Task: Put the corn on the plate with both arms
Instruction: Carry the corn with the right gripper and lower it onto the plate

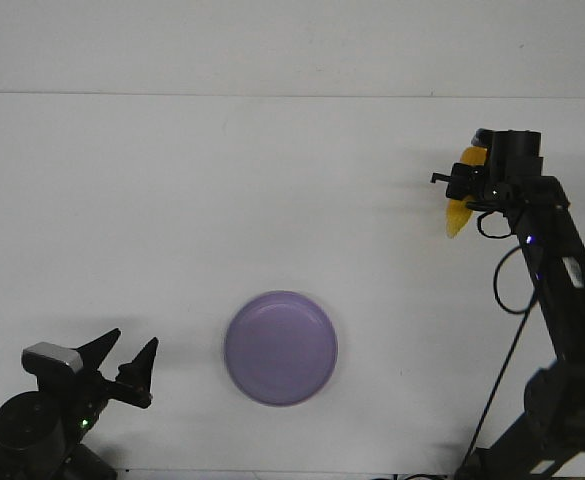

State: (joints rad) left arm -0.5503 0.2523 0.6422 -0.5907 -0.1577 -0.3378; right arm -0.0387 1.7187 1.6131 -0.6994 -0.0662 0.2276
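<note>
The lavender plate (280, 348) lies flat on the white table, front centre, with nothing on it. The yellow-orange corn (458, 217) is at the right, held roughly level with its paler tip pointing to the front, well to the back right of the plate. My right gripper (469, 187) is shut on the corn around its middle and hides part of the cob. My left gripper (130, 352) is at the front left, raised well above the table, open and empty, with its pointed fingers (103, 343) spread apart, left of the plate.
The white table (272, 200) runs back to a seam, with more white surface beyond it. The right arm's black links and a hanging cable (512, 300) stand at the right edge. The left arm's base (32, 425) sits at the front left corner.
</note>
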